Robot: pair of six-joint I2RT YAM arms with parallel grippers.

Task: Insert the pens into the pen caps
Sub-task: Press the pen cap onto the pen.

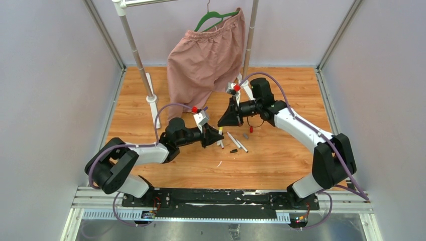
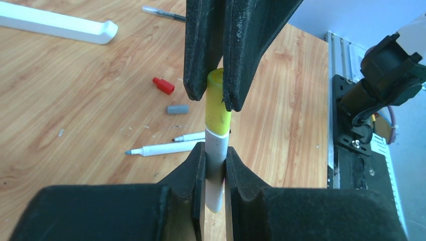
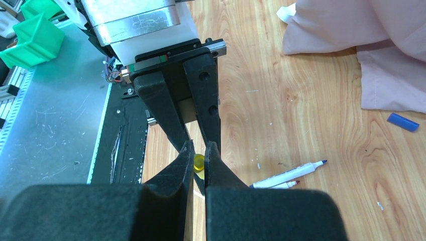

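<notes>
**Left pincer** (image 2: 215,163) clenched on the pale barrel of a pen (image 2: 216,145). The pen stands between its fingers and points upward.

**Right pincer** (image 3: 199,159) clenched on the yellow cap (image 2: 218,103), meeting the left one head-on above the worktop (image 2: 75,115). The cap sits on the pen's end, in line with the barrel.

**Loose on the worktop below:**
- a grey cap (image 2: 177,109) and a red cap (image 2: 163,85), near each other
- two uncapped pens (image 2: 163,148) lying side by side, just beside the grey cap

**Farther off:** a blue cap (image 3: 403,122) beside pink cloth (image 3: 351,30).
</notes>
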